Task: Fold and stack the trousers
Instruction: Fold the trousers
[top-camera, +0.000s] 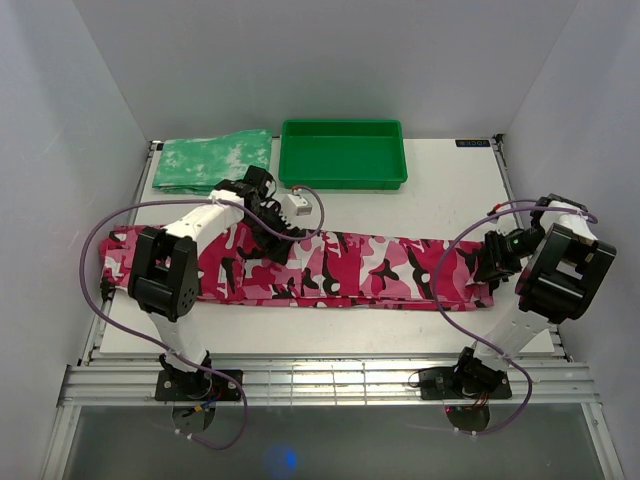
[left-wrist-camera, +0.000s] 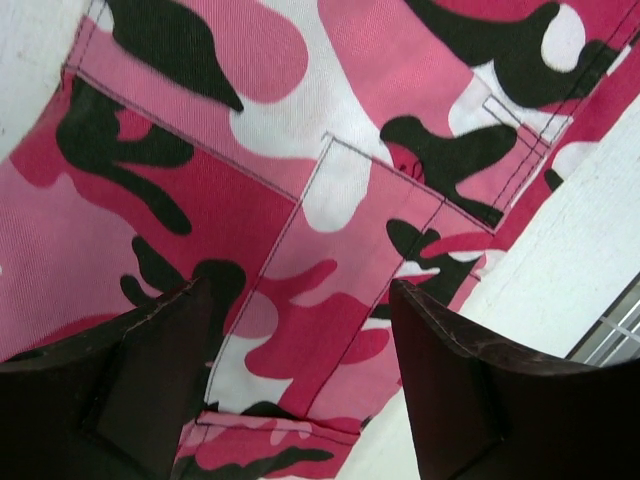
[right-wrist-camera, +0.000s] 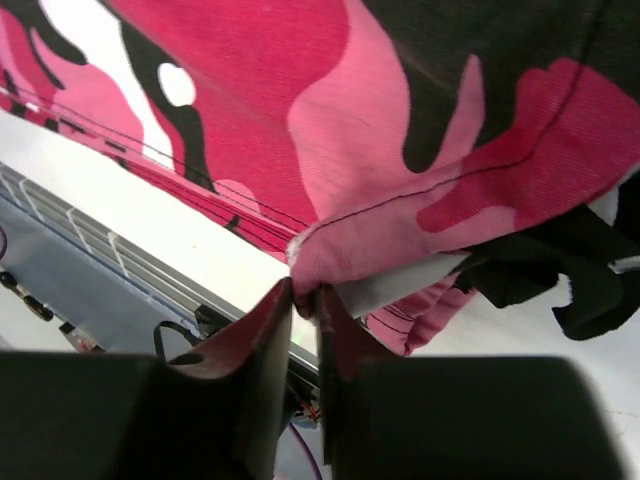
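From above: trousers (top-camera: 350, 268) stretched lengthwise, left to right, across the surface (top-camera: 440, 195); green tray (top-camera: 343, 153) and mottled green cloth (top-camera: 213, 160) at the far edge. From the left wrist: left end effector (left-wrist-camera: 300, 300) spread apart, just over a stitched pocket. From the right wrist: right end effector (right-wrist-camera: 305, 295) clamped on the trousers' edge.

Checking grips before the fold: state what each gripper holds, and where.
Right gripper pinches the trousers at their right-end edge; left gripper is open, holding nothing.

Trousers (top-camera: 380, 266) seemingly partly beneath left arm (top-camera: 198, 223)
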